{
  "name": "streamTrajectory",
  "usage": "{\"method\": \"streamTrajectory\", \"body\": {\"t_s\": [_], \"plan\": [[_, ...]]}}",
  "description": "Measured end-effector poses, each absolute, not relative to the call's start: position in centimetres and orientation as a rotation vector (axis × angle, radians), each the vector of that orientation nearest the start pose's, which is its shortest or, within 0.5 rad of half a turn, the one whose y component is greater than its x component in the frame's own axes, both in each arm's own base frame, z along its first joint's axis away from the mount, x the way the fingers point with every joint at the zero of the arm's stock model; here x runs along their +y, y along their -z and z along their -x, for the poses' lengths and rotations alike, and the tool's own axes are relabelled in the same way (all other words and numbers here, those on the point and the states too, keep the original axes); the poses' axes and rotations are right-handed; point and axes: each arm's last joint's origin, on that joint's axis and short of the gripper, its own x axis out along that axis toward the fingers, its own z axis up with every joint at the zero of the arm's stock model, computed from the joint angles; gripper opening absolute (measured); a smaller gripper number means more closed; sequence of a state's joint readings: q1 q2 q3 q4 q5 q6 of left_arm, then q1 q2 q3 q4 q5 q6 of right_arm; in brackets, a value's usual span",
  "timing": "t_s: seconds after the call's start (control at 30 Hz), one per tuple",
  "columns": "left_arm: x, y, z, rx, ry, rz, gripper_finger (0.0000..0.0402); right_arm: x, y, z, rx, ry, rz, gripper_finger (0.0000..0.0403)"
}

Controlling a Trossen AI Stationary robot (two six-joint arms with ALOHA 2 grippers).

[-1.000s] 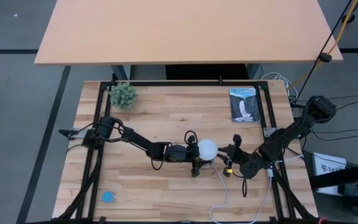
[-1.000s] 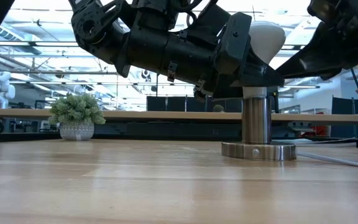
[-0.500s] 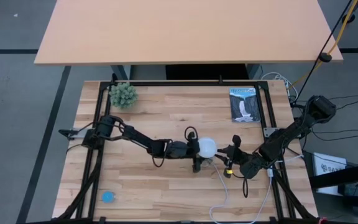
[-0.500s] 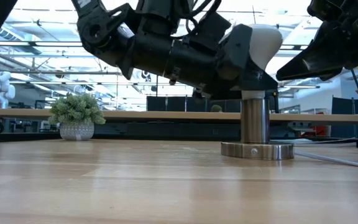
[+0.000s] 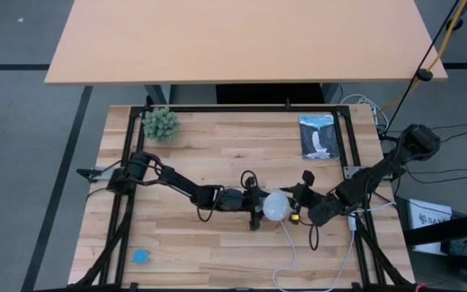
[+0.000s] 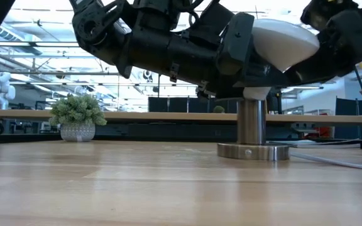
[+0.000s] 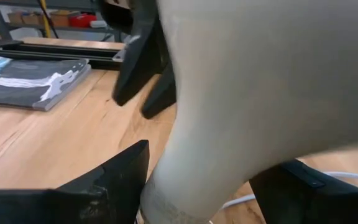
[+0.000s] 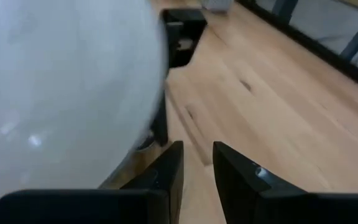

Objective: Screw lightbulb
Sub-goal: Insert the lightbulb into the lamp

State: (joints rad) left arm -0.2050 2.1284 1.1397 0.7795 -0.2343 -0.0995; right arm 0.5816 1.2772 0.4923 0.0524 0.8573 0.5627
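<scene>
**Holding the lightbulb over the socket stand, both arms meeting at centre**

Looking down from the high view, you have the lightbulb (image 5: 276, 206) just below the middle of the frame, on the lower half of the tabletop (image 5: 217, 154). Your left end effector (image 5: 259, 206) reaches it from the frame's left, and its fingers (image 7: 114, 180) are pinching the bulb's narrow neck, one dark finger on each side of the white cone in the left wrist view.

In the low view the lightbulb (image 6: 278, 43) sits tilted at upper right of centre, dome toward the right, directly above a metal socket stand (image 6: 252, 135) whose round base rests on the tabletop. Whether the screw base has entered the socket is hidden by the end effector's dark body.

Your right end effector (image 5: 305, 204) comes in from the frame's right and is close against the dome. In the right wrist view its fingers (image 8: 166, 171) are nearly pressed together, only a thin gap between them, and the white dome (image 8: 67, 87) fills the upper left of that frame beside them, not between them (so the right arm is not gripping it).

A white cord (image 5: 294, 251) runs from the stand toward the bottom edge. A small potted plant (image 5: 160, 123) stands at upper left of the tabletop, a booklet (image 5: 319, 135) lies at upper right, and a small blue object (image 5: 140, 256) sits at lower left.
</scene>
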Motion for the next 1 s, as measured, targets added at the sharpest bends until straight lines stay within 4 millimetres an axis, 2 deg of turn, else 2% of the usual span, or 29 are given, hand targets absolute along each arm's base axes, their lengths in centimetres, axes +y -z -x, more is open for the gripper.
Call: {"method": "streamTrajectory", "body": {"t_s": [0.13, 0.27, 0.43, 0.67, 1.0], "plan": [[-8.2, -13.6, -43.1, 0.202, -0.041, 0.059, 0.0261, 9.5, -17.8, -19.4, 0.485, 0.362, -0.195, 0.0077], [-8.1, -13.6, -43.1, 0.202, -0.046, 0.068, 0.0261, 8.5, -20.0, -19.0, 0.402, 0.324, -0.371, 0.0077], [-7.5, -13.7, -43.2, 0.190, -0.072, 0.112, 0.0261, 7.6, -21.9, -18.3, 0.323, 0.296, -0.415, 0.0077], [-7.4, -14.4, -43.4, 0.113, -0.057, 0.131, 0.0261, 7.0, -22.4, -17.2, 0.344, 0.302, -0.422, 0.0077], [-7.1, -14.3, -43.4, 0.123, -0.044, 0.153, 0.0252, 7.3, -22.0, -17.3, 0.374, 0.292, -0.423, 0.0077]]}}
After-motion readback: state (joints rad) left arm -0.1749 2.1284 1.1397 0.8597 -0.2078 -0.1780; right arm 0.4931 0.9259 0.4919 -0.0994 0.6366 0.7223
